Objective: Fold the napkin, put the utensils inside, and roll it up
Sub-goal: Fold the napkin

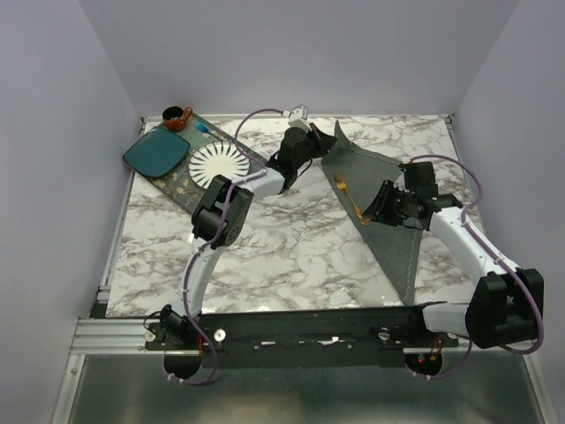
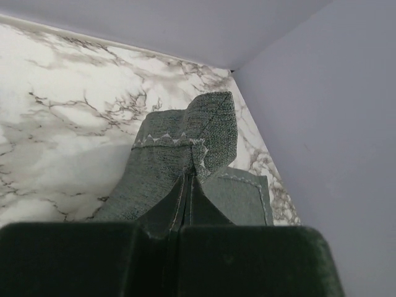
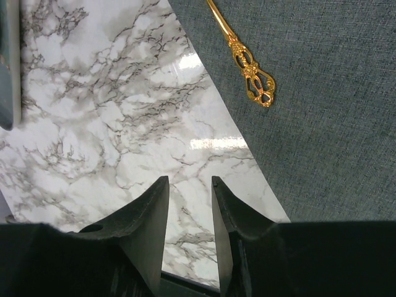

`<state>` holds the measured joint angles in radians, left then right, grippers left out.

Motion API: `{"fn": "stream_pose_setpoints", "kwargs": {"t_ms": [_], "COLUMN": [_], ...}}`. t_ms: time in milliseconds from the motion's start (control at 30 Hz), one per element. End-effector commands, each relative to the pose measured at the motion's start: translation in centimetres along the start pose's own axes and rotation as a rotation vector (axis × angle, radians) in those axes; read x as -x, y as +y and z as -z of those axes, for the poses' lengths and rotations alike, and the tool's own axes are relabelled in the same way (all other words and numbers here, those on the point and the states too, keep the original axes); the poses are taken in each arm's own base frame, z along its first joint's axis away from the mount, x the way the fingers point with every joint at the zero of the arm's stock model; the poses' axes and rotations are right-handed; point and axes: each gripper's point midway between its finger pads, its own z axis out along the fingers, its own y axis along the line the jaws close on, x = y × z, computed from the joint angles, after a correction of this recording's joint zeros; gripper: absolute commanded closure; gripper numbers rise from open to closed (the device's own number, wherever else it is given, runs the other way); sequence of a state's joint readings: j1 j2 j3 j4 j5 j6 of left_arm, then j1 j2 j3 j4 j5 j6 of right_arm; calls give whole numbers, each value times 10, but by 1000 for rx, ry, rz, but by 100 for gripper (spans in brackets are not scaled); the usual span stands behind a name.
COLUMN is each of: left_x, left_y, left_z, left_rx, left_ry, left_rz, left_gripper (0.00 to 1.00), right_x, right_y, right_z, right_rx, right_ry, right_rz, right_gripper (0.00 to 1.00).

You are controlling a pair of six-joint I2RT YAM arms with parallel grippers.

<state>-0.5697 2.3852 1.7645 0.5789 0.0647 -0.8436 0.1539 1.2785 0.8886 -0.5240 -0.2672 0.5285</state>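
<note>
Left fingers (image 2: 162,213) pinch the napkin (image 2: 170,164) (corner seemingly lifted); right fingers (image 3: 148,216) hang narrowly parted, empty.

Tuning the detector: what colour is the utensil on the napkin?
The utensil is gold with an ornate openwork handle; clearest in the right wrist view.

Bare marble table (image 1: 291,265) fills the centre and lower left of the top view, leaving open passage there. The upper left is blocked by a dark tray (image 1: 179,187) carrying a teal plate (image 1: 156,153), a white plate (image 1: 217,163) and a brown cup (image 1: 175,117). The left arm (image 1: 216,221) cuts diagonally from lower left to upper centre, where the left gripper (image 1: 313,152) pinches a raised corner of the napkin (image 1: 393,256). The napkin covers the centre right, with a gold fork (image 1: 352,199) on it just beside the right gripper (image 1: 375,215). Walls (image 1: 53,132) close the top and both sides.
</note>
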Motion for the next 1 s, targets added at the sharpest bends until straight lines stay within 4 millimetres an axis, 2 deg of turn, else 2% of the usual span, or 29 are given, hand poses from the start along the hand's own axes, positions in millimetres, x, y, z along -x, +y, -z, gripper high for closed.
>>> {"fn": "stream_pose_setpoints", "kwargs": {"t_ms": [0, 33, 67, 133, 267, 333, 400, 500, 967], "left_x": [-11, -14, -15, -23, -32, -38, -40, -46, -86], "left_y": [-28, -31, -44, -51, -79, -91, -96, -102, -115], "left_z": [19, 22, 26, 31, 41, 45, 47, 53, 71], "left_rx": [-55, -57, -77, -88, -118, -136, -140, -145, -166], "left_ry": [48, 52, 53, 73, 106, 119, 125, 139, 209], "left_rz": [-69, -87, -99, -136, -237, -275, -309, -323, -350], "left_gripper": [100, 100, 100, 100, 100, 100, 100, 100, 100], "right_x": [8, 12, 14, 20, 14, 5, -6, -11, -15], "right_y": [1, -4, -7, -17, -32, -39, -43, -46, -61], "right_z": [-6, -5, -6, -6, -17, -26, -30, -33, -38], "right_rx": [21, 6, -6, -32, -56, -66, -65, -66, -103], "right_ry": [-10, -26, -31, -49, -7, 26, 50, 50, 55], "right_rz": [-84, -103, -116, -144, -160, -162, -171, -178, -230], "right_gripper": [59, 59, 59, 59, 60, 61, 61, 61, 61]}}
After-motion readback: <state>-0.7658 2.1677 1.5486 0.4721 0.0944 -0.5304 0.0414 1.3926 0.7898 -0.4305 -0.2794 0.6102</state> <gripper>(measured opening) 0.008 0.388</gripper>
